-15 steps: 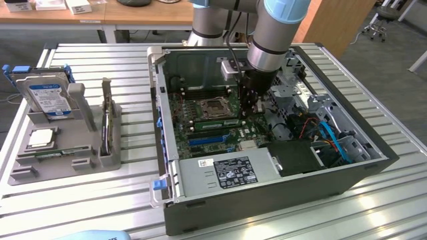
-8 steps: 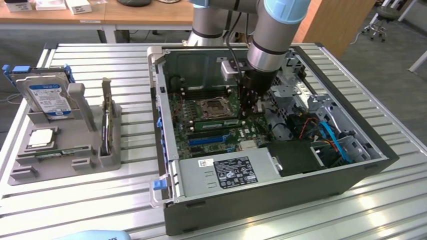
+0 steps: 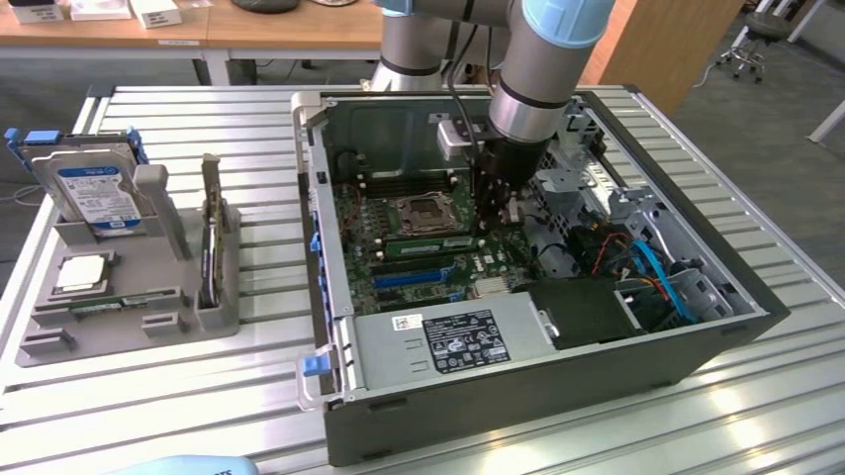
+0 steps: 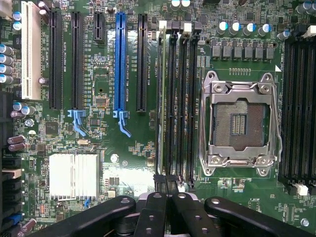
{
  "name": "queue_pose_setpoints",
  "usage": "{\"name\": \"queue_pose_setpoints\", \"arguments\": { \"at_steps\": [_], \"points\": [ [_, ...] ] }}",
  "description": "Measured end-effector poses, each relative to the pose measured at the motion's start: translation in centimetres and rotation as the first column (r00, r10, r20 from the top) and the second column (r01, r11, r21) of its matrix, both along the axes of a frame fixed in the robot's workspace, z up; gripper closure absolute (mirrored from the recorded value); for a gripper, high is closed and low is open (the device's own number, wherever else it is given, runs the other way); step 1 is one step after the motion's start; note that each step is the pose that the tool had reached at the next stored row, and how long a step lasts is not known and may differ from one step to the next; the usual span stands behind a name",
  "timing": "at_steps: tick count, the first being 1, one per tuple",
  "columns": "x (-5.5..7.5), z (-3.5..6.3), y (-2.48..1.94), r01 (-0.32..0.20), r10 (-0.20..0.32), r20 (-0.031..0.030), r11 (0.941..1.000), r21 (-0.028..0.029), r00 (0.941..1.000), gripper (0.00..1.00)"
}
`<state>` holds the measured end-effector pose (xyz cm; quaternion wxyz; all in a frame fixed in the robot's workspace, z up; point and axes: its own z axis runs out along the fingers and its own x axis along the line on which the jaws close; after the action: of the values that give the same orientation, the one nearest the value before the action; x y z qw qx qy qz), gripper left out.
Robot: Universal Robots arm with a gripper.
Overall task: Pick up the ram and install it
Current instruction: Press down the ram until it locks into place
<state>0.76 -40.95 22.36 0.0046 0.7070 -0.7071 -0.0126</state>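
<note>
The ram (image 4: 162,98) stood on edge in the memory slot nearest the long card slots, a thin green strip running straight away from the fingertips, with the pale clip at its far end looking closed against it. In the exterior view it was a green stick (image 3: 433,242) lying just beside the arm's tool, next to the empty processor socket (image 3: 420,210).

The gripper (image 4: 167,183) sat directly over the near end of that stick, its two dark fingers (image 4: 159,197) pressed together with no gap between them. Whether their tips actually rested on the ram's top edge or hung just clear of it, I could not tell. They held nothing between them.

To one side of the fingers lay three more black memory slots (image 4: 181,98), all empty, and beyond those the open silver socket (image 4: 240,123). To the other side ran the blue card slot (image 4: 120,64) and its black neighbours.

Outside the computer case (image 3: 528,327), well apart from the arm, the grey tray (image 3: 126,287) carried the hard drive (image 3: 90,193) and a square silver chip (image 3: 82,272).

By my reckoning the pick-up was over and the seating step was in hand: the closed fingers looked set to act as a pusher. What that called for was firm, straight pressure along the top edge until the clip at the near end latched, without tipping the stick sideways.
</note>
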Motion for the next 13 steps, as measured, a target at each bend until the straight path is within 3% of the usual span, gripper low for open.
{"name": "queue_pose_setpoints", "arguments": {
  "at_steps": [13],
  "points": [
    [0.00,-0.07,0.00,0.000,0.000,0.0000,1.0000,-0.0001,1.0000,0.90]
  ]
}}
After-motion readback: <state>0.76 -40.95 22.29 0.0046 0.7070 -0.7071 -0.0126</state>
